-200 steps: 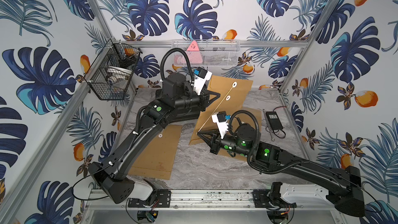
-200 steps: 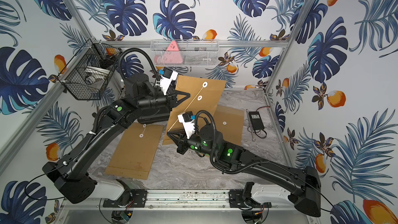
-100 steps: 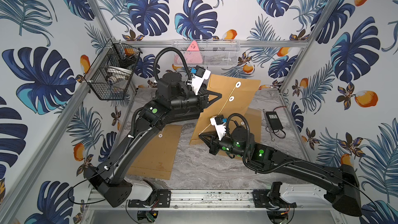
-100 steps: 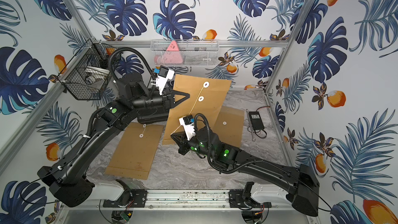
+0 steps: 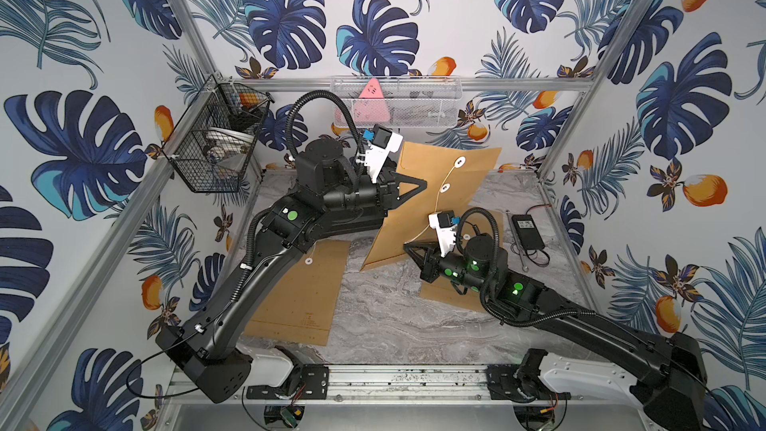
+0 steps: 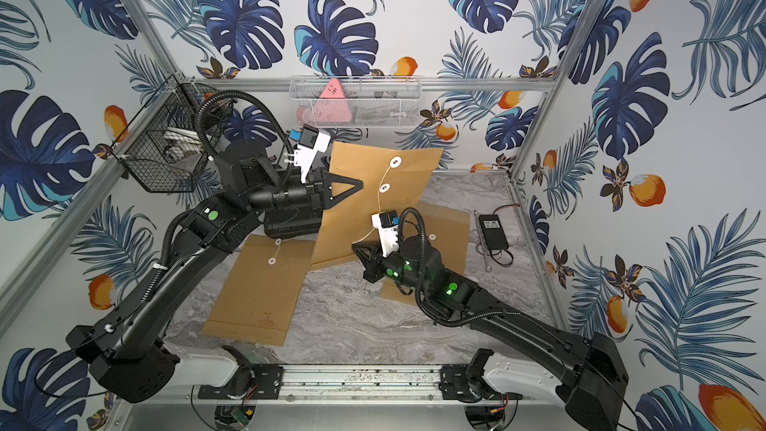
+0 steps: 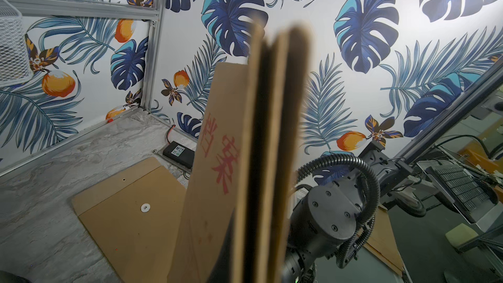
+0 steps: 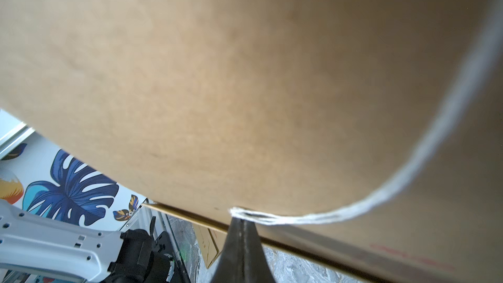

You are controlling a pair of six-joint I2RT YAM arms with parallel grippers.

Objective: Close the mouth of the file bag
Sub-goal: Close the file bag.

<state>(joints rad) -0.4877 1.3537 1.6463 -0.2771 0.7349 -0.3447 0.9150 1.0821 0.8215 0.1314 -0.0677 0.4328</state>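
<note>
Since a second ago the brown kraft-paper file bag (image 5: 408,217) has swung its top toward the right wall, and it stands tilted over the grey marble tabletop (image 5: 381,308). The left gripper (image 5: 422,182) is clamped on its side edge; the right gripper (image 8: 239,219) pinches the end of the white string (image 8: 299,218).

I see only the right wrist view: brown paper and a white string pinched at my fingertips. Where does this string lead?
Observer: The string runs up from the right gripper to the upper white disc on the file bag.
Operator: Who holds the bag?
Observer: The left gripper, shut on its side edge; the bag stands steeply tilted.
Operator: Is the string wound yet?
Observer: It runs past the lower disc; wound or not, I cannot tell.
</note>
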